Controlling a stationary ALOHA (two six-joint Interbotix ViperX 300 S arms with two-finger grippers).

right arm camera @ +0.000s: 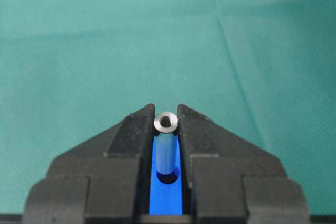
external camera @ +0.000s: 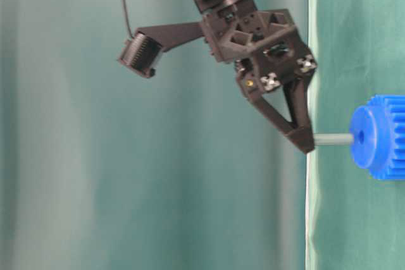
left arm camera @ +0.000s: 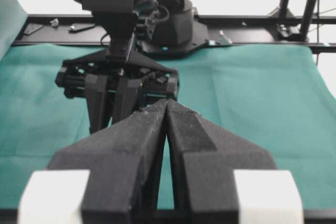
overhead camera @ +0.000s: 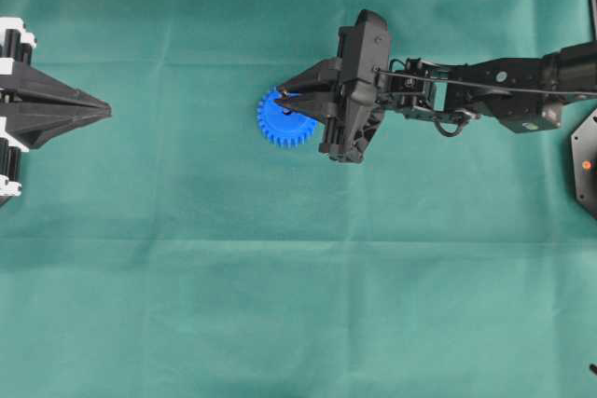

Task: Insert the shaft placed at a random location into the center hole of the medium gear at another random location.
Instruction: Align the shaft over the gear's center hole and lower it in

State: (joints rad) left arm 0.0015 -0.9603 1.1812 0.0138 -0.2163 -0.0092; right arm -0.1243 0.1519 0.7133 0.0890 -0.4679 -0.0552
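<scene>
Green cloth is covering the whole table. The right arm is reaching in from the right edge of the overhead view, the left arm sitting parked at the left edge, well apart from the work.

The left gripper is pressed together with nothing between its fingers; the left wrist view shows the two tips meeting, and it is pointing toward the other arm. The right gripper is over the medium gear, so the right arm is plainly the nearer one.

The medium gear, bright blue, is lying flat on the cloth near table centre, hub up. The right gripper is pinching the shaft by its upper end, fingers clamped on either side of the silvery pin in the right wrist view.

Key relation: the shaft's long axis is standing perpendicular to the gear face, lower end pointing straight at the center hole. In the table-level view, which is turned sideways, the tip is just short of the hole, not yet entering. Judging from that, what remains is a straight push along the axis.

Hard to make out: how close to the hole the tip is sitting; the overhead view hides the hole under the fingers, and the right wrist view shows only a dark patch below the pin.
</scene>
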